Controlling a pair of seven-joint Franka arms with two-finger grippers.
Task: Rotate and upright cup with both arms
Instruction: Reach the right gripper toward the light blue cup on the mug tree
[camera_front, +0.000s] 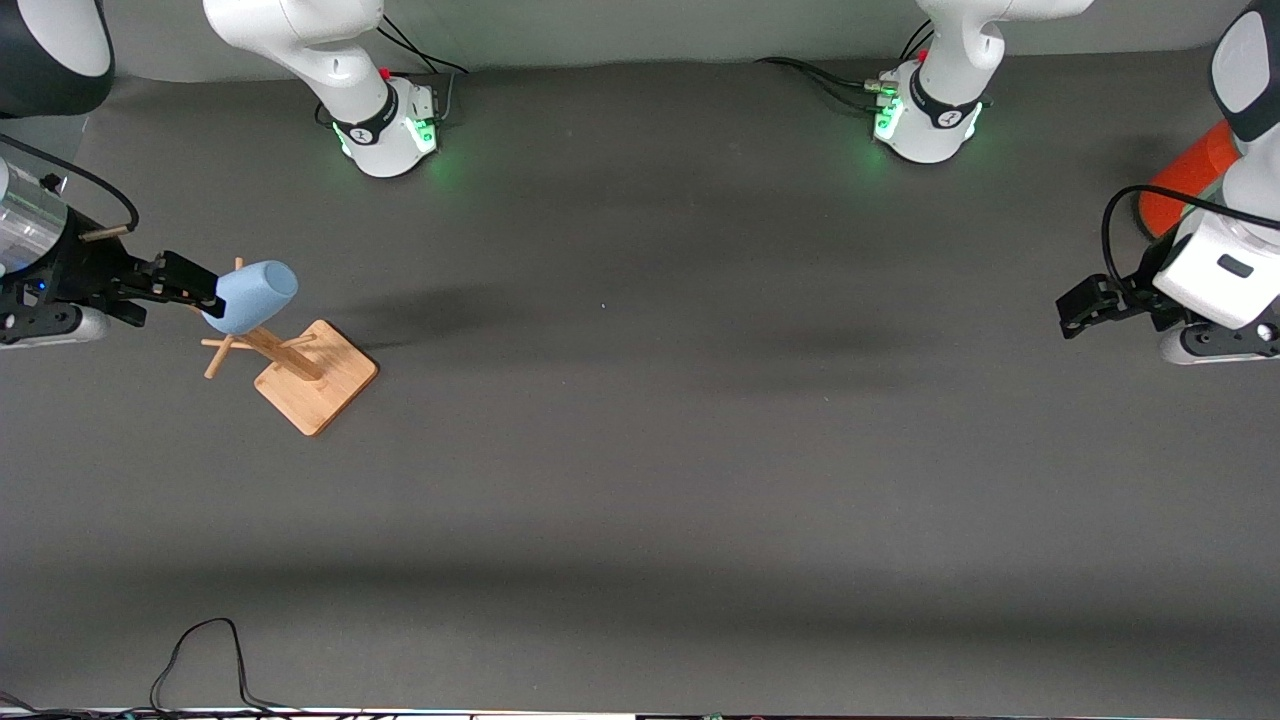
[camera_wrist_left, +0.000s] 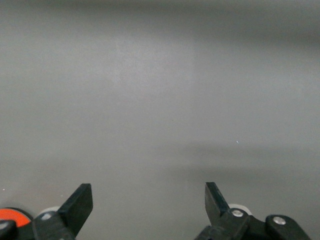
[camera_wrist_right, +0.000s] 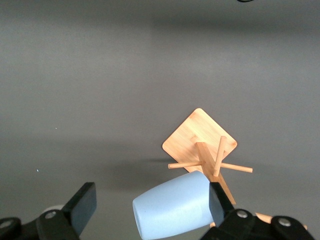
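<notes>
The cup (camera_front: 250, 294) hangs tilted on a wooden rack (camera_front: 300, 370) at the right arm's end of the counter (camera_front: 640, 450). The right claw (camera_front: 190, 283), spread wide, is by the cup (whether already around it is unclear, contact too); clenching comes next. The left claw (camera_front: 1075, 310) waits released.

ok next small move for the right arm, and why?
Probably shift the right pincer down, if it isn't there already, until the cup sits between its open fingers, then close. The cup hangs tilted on the wooden rack; whether the open fingers are around it or touching it yet is unclear. The left pincer waits open.
</notes>
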